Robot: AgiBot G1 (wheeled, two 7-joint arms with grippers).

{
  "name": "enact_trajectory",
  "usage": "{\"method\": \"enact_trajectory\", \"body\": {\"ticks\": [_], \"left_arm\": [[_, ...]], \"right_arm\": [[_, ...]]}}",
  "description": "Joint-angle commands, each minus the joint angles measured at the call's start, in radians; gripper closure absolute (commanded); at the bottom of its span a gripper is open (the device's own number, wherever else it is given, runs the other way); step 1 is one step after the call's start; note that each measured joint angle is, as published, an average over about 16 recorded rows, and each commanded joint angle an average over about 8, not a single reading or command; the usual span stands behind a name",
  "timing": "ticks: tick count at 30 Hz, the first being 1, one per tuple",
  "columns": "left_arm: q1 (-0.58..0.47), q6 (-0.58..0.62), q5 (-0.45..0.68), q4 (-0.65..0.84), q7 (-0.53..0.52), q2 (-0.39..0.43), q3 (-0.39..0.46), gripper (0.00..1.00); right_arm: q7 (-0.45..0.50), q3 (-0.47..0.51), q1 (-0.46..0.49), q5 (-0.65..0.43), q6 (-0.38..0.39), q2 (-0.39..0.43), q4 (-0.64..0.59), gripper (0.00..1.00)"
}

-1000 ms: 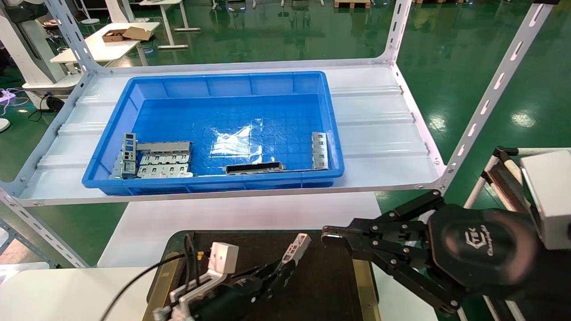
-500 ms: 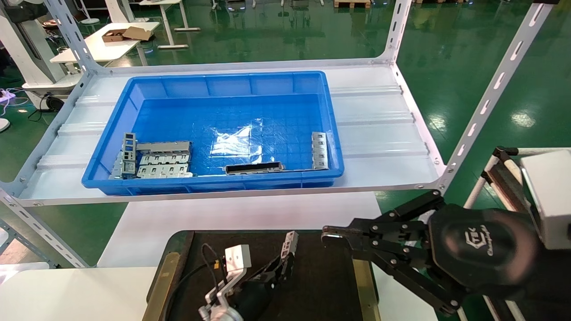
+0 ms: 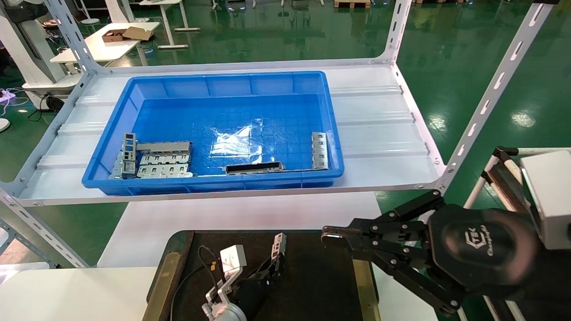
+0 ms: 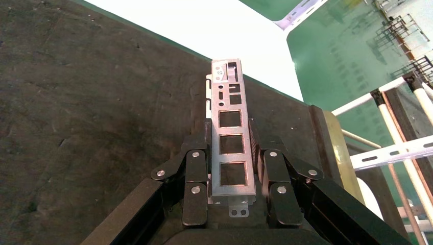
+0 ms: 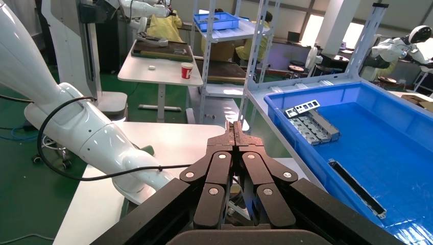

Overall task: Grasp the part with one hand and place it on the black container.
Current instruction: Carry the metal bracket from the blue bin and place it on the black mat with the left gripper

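Note:
My left gripper (image 3: 271, 266) is shut on the part (image 3: 279, 244), a narrow silver-grey strip with a row of rectangular cutouts. It holds the part low over the black container (image 3: 321, 285), a flat matte black tray with brass-olive side rails. In the left wrist view the part (image 4: 230, 97) sticks out forward between the fingers (image 4: 195, 168) of the gripper (image 4: 231, 153), above the black surface (image 4: 76, 102). I cannot tell whether the part's far end touches the tray. My right gripper (image 3: 331, 233) is shut and empty above the tray's right rail; it also shows in the right wrist view (image 5: 234, 131).
A deep blue bin (image 3: 214, 183) stands on the white shelf behind the tray. It holds another silver strip (image 3: 319, 150) at the right, a dark bar (image 3: 254, 168) at the front and wider grey plates (image 3: 163, 158) at the left. Slotted shelf posts (image 3: 486, 102) rise at the right.
My left gripper has moved left and lower over the black tray, carrying the part with it. The right arm has not moved.

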Motion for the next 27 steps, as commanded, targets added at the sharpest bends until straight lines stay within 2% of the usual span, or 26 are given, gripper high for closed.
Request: {"method": "enact_trajectory", "body": {"ticks": [1,9,10,11,12,17,18,19,20,27], "left_arm": [[-0.002,-0.001,0.003,0.010,-0.008,0.002,0.001,1.00],[-0.001,-0.012,0.035,0.031,-0.044,0.006,0.016,1.00],[0.000,-0.015,0.040,0.033,-0.049,0.006,0.018,0.99],[0.000,-0.018,0.044,0.035,-0.055,0.006,0.021,0.94],[0.000,-0.021,0.048,0.037,-0.061,0.006,0.024,0.86],[-0.001,-0.037,0.066,0.042,-0.095,0.008,0.042,0.24],[-0.002,-0.040,0.069,0.043,-0.102,0.008,0.046,0.12],[-0.003,-0.043,0.072,0.044,-0.109,0.008,0.051,0.05],[-0.004,-0.046,0.076,0.045,-0.117,0.008,0.056,0.00],[-0.012,-0.065,0.103,0.040,-0.169,0.009,0.094,0.00]], "right_arm": [[0.000,0.000,0.000,0.000,0.000,0.000,0.000,1.00],[0.000,0.000,0.000,0.000,0.000,0.000,0.000,1.00],[0.000,0.000,0.000,0.000,0.000,0.000,0.000,0.97],[0.000,0.000,0.000,0.000,0.000,0.000,0.000,0.89],[0.000,0.000,0.000,0.000,0.000,0.000,0.000,0.77],[0.000,-0.001,0.000,0.000,0.000,0.000,0.000,0.14],[0.000,-0.001,0.000,0.000,0.000,0.000,0.000,0.05],[0.000,-0.001,0.000,0.000,0.000,0.000,0.000,0.00],[0.000,-0.001,0.000,0.001,0.000,0.000,0.000,0.00],[0.000,-0.001,0.000,0.001,0.000,0.000,0.000,0.00]]}}
